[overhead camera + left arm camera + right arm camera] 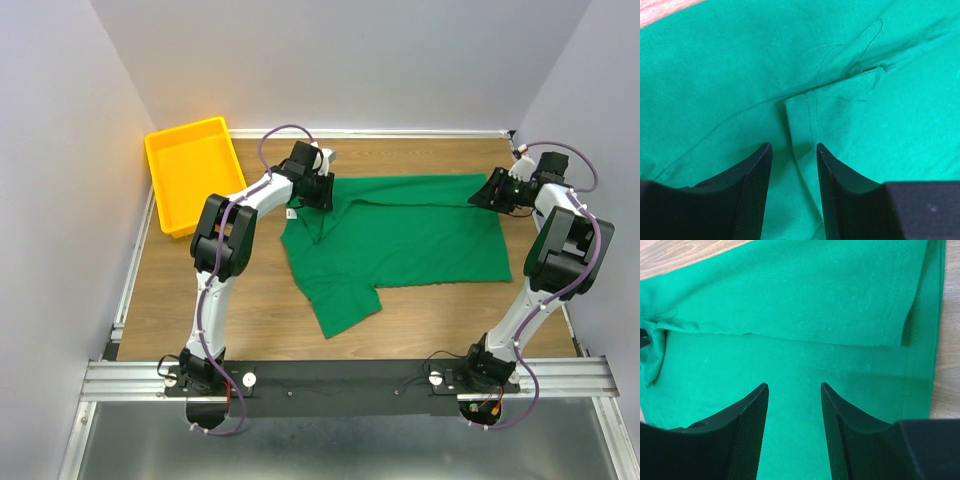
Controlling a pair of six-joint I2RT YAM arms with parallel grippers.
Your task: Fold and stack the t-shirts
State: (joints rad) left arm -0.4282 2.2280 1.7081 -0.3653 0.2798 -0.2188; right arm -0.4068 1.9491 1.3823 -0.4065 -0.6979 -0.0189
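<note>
So the green t-shirt (420,235) is lying flat on the wooden table (250,300), a bit right of center and toward the far side. Its long axis runs left to right: neck end on the left, with the little white tag (291,212) peeking out there, and the hem on the right. One sleeve (345,305) sticks out toward the near-left. The far long edge looks folded over onto the body.

The left gripper (792,146) is down at the neck end with its fingers apart, a stitched edge of cloth running under the gap, nothing pinched as far as I can see. The right gripper (794,385) sits over the hem end, fingers spread too, just above the fabric.

A yellow tray (160,160) sits in the far-left corner, well apart from the shirt.
</note>
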